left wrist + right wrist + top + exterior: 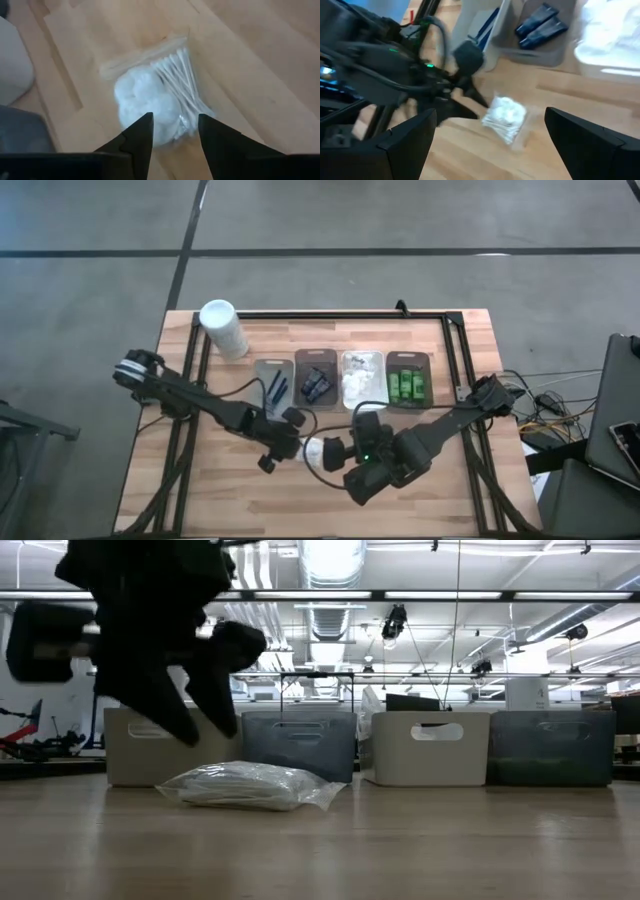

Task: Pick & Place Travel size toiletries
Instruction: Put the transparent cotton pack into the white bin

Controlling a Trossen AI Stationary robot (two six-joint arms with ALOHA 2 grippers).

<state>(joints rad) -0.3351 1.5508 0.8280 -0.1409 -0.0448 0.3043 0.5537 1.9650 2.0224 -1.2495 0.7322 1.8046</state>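
Observation:
A clear packet of cotton swabs and cotton balls lies flat on the wooden table, in front of the trays. My left gripper is partly open and hovers just above the packet, fingers pointing down. In the low view its fingers end a little above the packet and over its left end. My right gripper is wide open, close on the packet's other side, touching nothing. Blue razors, black sachets, white packets and green bottles lie in the trays.
Four trays stand in a row across the middle of the table, just beyond the packet. A tall white cylinder stands near the far left corner. Both arms crowd the space around the packet. Bare wood lies toward the near edge.

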